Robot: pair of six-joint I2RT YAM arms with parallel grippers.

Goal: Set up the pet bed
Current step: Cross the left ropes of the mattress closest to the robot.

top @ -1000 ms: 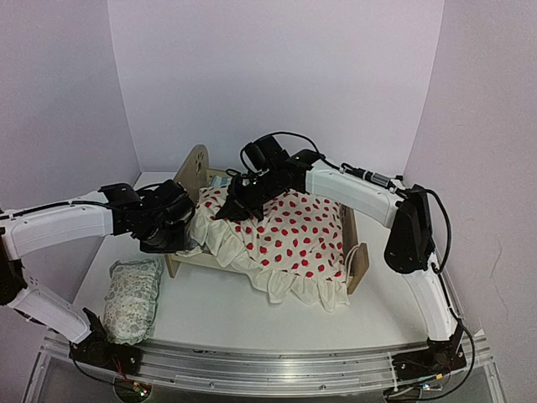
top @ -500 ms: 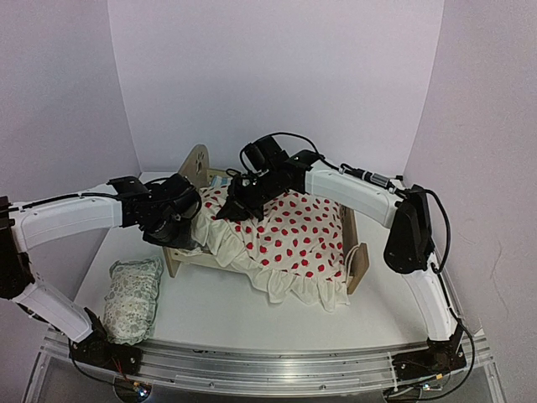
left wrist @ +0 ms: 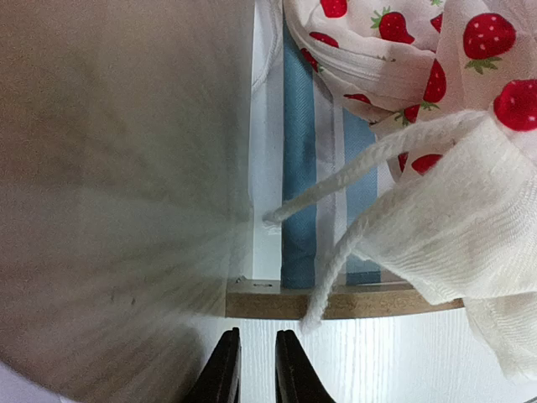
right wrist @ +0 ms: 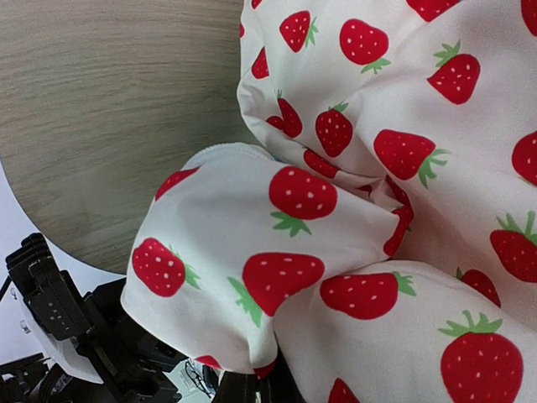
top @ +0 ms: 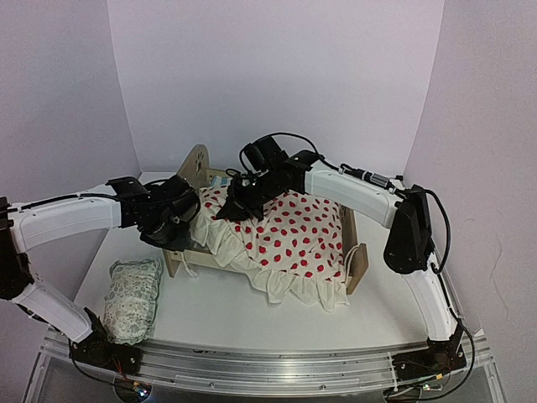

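Observation:
The pet bed [top: 195, 165] stands mid-table, its plywood headboard at the left and its footboard [top: 359, 260] at the right. A cream strawberry-print blanket [top: 289, 231] covers most of it and hangs over the near side. My right gripper [right wrist: 252, 386] is shut on a fold of the blanket near the headboard [right wrist: 109, 101]. My left gripper [left wrist: 258, 336] hovers beside the bed's side rail [left wrist: 336, 300], slightly open, with nothing between its fingers. The striped mattress [left wrist: 298, 168] shows under the blanket's ruffle, and two cords [left wrist: 352, 168] dangle from it.
A small pale patterned pillow [top: 132, 298] lies on the table at the near left, by the left arm's base. Purple walls close in the table on three sides. The metal rail [top: 268, 365] with both arm bases runs along the near edge.
My left gripper has opened a little; the blanket's edge near it now hangs free. The right gripper keeps its hold and has not moved.

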